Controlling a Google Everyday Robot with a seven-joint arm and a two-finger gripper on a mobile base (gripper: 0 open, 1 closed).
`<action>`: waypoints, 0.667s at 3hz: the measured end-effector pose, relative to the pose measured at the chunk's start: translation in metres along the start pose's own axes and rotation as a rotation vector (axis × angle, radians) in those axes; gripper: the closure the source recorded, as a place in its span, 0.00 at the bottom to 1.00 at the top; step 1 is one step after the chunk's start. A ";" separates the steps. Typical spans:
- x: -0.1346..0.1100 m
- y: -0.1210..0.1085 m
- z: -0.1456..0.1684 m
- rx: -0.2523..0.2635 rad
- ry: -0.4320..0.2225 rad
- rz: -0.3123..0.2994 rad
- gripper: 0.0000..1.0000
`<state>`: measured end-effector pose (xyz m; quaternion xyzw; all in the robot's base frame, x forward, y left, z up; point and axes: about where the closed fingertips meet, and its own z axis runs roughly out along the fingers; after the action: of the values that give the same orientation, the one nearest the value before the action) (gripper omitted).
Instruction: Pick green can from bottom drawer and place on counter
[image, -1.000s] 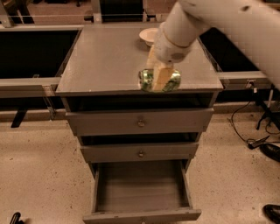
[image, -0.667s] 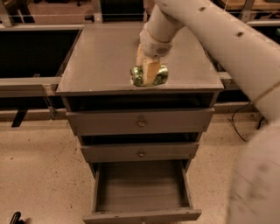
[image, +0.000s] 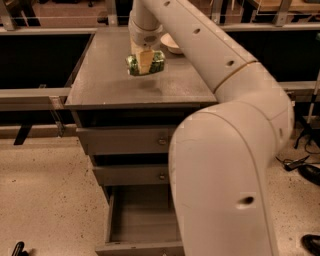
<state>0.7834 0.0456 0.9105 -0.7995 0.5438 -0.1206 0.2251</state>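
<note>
Nearest the camera, the robot's arm (image: 225, 170) now fills the right of the view, where a second ago it ran down the edge. It hides the right side of the cabinet below the counter (image: 107, 82). Beneath the counter's front edge the bottom drawer (image: 142, 220) stands pulled out, and the part of its floor that shows is bare.

Above the counter, the gripper (image: 145, 62) is clamped across the middle of the green can (image: 157, 62), which lies on its side in the grasp. A second ago the can hung over the counter's front edge. It is now further in, over the counter's middle, apparently just above the surface with a faint shadow beneath. Toward the counter's back right sits a cream bowl (image: 171, 45), near the can but apart from it.

The carry looks finished, and what remains is lowering the can and letting go.
</note>
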 end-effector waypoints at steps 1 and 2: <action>-0.005 -0.011 -0.003 0.021 -0.001 -0.002 0.59; -0.004 -0.010 -0.002 0.020 0.000 -0.002 0.34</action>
<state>0.7891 0.0521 0.9179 -0.7976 0.5419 -0.1260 0.2330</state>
